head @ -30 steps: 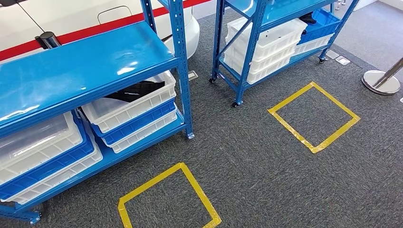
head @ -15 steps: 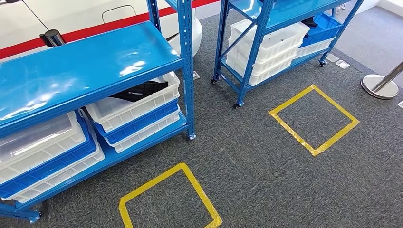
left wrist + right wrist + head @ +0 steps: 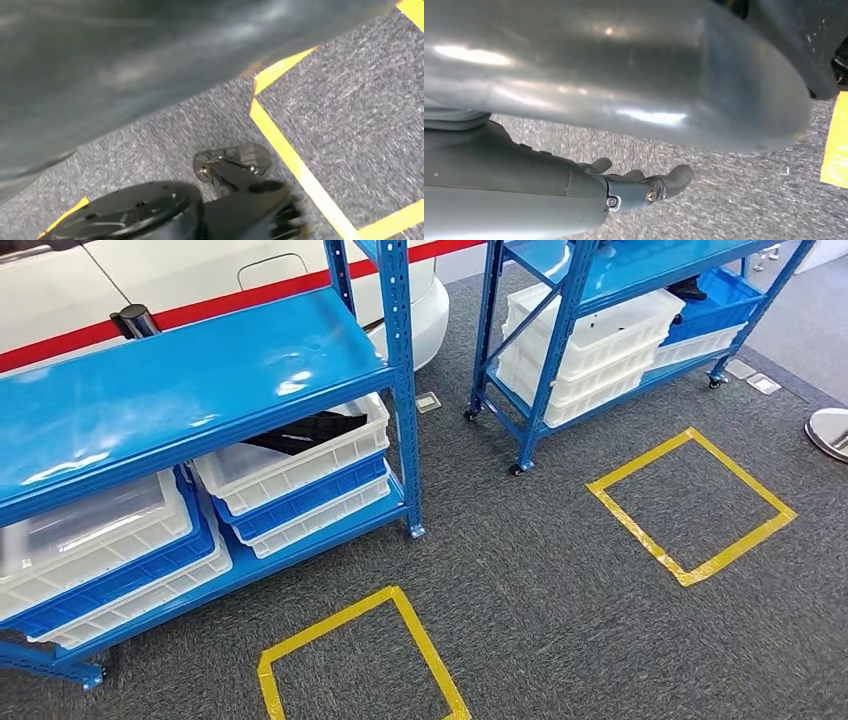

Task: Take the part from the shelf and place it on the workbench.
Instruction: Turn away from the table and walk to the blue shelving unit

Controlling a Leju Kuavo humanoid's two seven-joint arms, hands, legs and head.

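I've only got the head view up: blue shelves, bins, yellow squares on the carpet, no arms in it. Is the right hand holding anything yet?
Observer: No. In the right wrist view the right hand holds nothing, and its fingers are loosely apart.
Operator: What's beneath it?
Observer: Just grey carpet, with a strip of yellow tape beside it at that picture's edge.
Operator: And the left wrist view?
Observer: It's blurred, but it looks down at the carpet and a yellow tape corner where two floor lines meet.
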